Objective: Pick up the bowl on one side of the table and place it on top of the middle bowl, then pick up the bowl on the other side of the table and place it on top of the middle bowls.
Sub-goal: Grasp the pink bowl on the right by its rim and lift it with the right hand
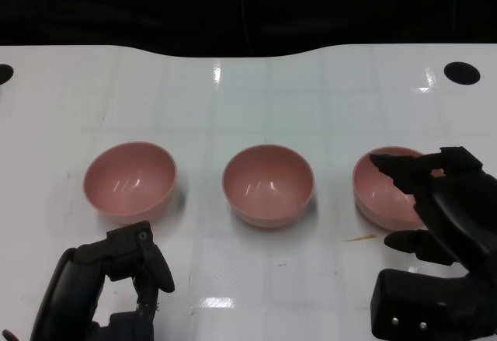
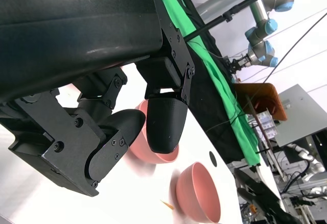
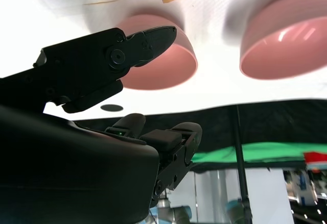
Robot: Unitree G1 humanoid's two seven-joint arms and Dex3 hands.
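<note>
Three pink bowls stood in a row across the white desk (image 1: pixel 256 85), none yet stacked. The left bowl (image 1: pixel 130 181) and the middle bowl (image 1: pixel 268 184) sat untouched, well apart from each other, and the right bowl (image 1: pixel 386 189) stood at the far end of the row.

The right hand (image 1: pixel 435 201) hung directly at that right bowl. Its fingers (image 1: pixel 400 168) were spread, one held in the air above the bowl, while the thumb hung outside the wall on the robot's side. The right wrist view showed the same: one finger tip crossing the rim of the nearer bowl, the others curled loosely apart beneath, nothing pinched between them. No pad touched the rim yet.

The left hand (image 1: pixel 116 279) hung above the desk, near the robot, just short of the left bowl, its fingers curled in with nothing between them.

The coming move seemingly turned on the rim: the bowl's wall was not yet between the finger and the thumb, so closing them now would pinch nothing. The right hand was plainly the nearer. From there the middle bowl lay to the robot's left.
</note>
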